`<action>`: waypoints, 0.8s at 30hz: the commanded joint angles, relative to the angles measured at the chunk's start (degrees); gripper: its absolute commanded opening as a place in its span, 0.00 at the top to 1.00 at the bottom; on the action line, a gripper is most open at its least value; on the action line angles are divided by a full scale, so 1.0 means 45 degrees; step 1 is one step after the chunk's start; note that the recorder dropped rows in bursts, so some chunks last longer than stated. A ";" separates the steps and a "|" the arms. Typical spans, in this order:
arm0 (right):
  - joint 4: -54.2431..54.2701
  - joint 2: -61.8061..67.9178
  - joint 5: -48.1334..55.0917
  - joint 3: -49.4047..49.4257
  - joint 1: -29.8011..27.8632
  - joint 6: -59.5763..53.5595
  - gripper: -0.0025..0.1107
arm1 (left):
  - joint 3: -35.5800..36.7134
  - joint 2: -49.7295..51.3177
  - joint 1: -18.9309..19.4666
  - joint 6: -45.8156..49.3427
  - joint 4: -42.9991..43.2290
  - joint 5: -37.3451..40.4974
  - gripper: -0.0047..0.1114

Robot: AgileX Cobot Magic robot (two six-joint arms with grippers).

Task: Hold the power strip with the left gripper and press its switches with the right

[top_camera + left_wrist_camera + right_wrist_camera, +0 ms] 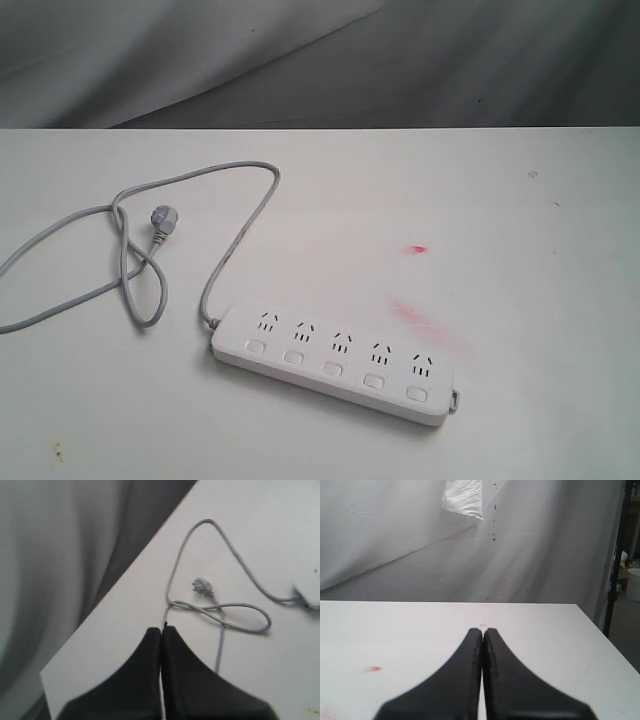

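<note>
The left fingers (142, 680) are pressed together, tip against tip, and pinch nothing. They hang high above the worktop (125, 620) near its edge, well away from the looped cord (240, 562). The right fingers (505, 680) are likewise pressed together and hold nothing. They sit well above the worktop (395, 630), well apart from the power strip, which does not show in the right wrist view.

The power strip (335, 362) lies flat on the worktop (520, 300), in the near middle of the exterior view and set at a slant. It is a long white bar with rounded corners. Five outlets (341, 343) run along its top face. Five switches (333, 368), small white rounded squares, sit in a row, one beside each outlet.

The grey cord (240, 230) leaves the strip's left end, arcs toward the far side, and crosses over itself in loose loops at the left. The plug (162, 222) rests on the worktop inside those loops.

A small red mark (418, 248) and a fainter red smear (425, 320) lie just beyond the strip.

In the left wrist view only one end of the power strip (310, 587) shows; the frame edge cuts off the rest. The plug (202, 586) is blurred there. In the exterior view the cord runs out of frame at the left. A small grey part (455, 400) at the strip's right end is too small to identify.
</note>
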 commanded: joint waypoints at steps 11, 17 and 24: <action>0.0011 -0.0085 0.0006 0.0035 -0.0108 0.0060 0.98 | 1.1164 -0.7092 0.0027 -0.5695 0.2012 -1.2619 0.96; 0.0011 -0.0085 0.0006 0.0035 -0.0108 0.0060 0.98 | 1.4438 -0.7257 0.0027 -0.8002 0.2012 -1.3343 0.96; 0.0011 -0.0085 0.0006 0.0035 -0.0108 0.0060 0.98 | 1.6580 -0.8414 0.0027 -0.8992 0.2012 -1.3605 0.96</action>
